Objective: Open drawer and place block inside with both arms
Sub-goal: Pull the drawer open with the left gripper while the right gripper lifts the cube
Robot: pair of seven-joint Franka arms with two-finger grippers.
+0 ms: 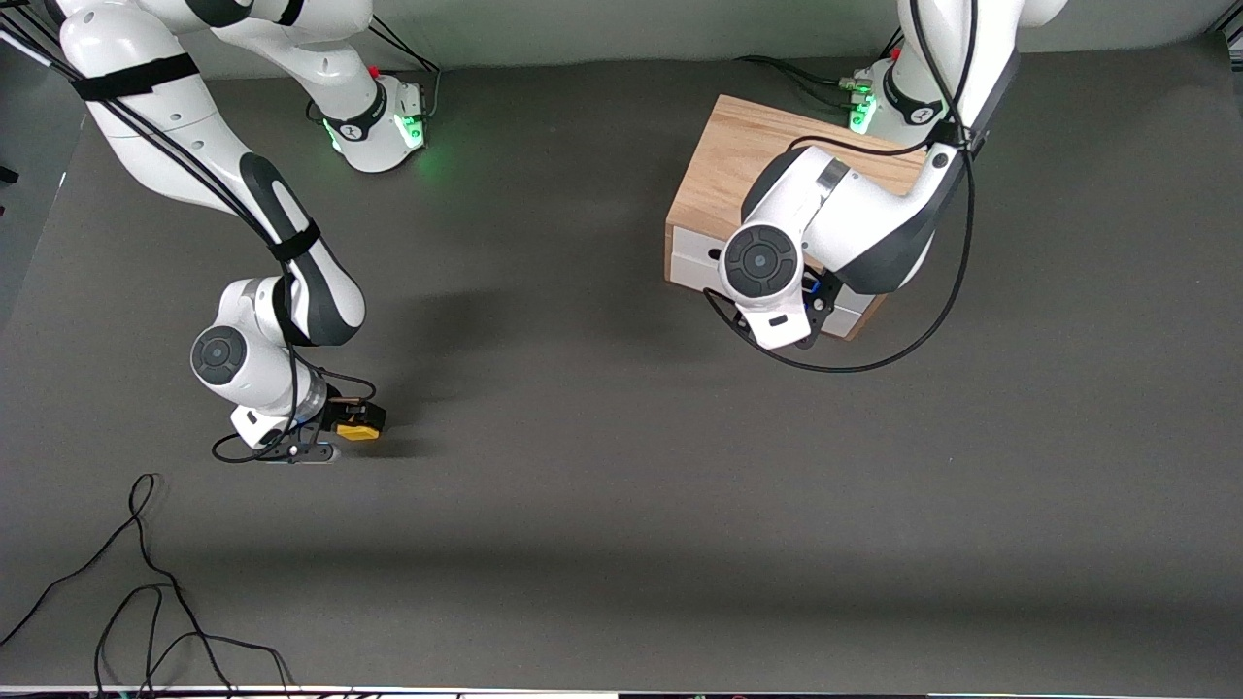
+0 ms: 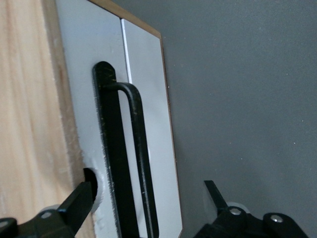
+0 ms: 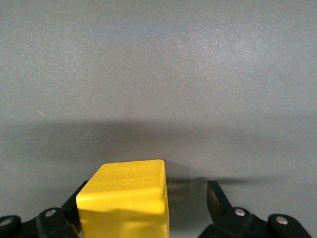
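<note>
My right hand point(image 1: 342, 434) sits low over the table point(image 1: 602, 466), fingers spread around the block point(image 3: 126, 201), one touching it. My left hand point(image 2: 148, 208) is open astride the closed drawer's point(image 1: 694, 260) handle point(image 2: 141, 163), whose length lies along the drawer front of the cabinet point(image 1: 738, 160).

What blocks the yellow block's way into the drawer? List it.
The drawer itself is shut, its white front flush in the oak cabinet. The left pincer straddles the black bar handle, open. The yellow block sits between the open right pincer's fingers. The bare table lies between.
</note>
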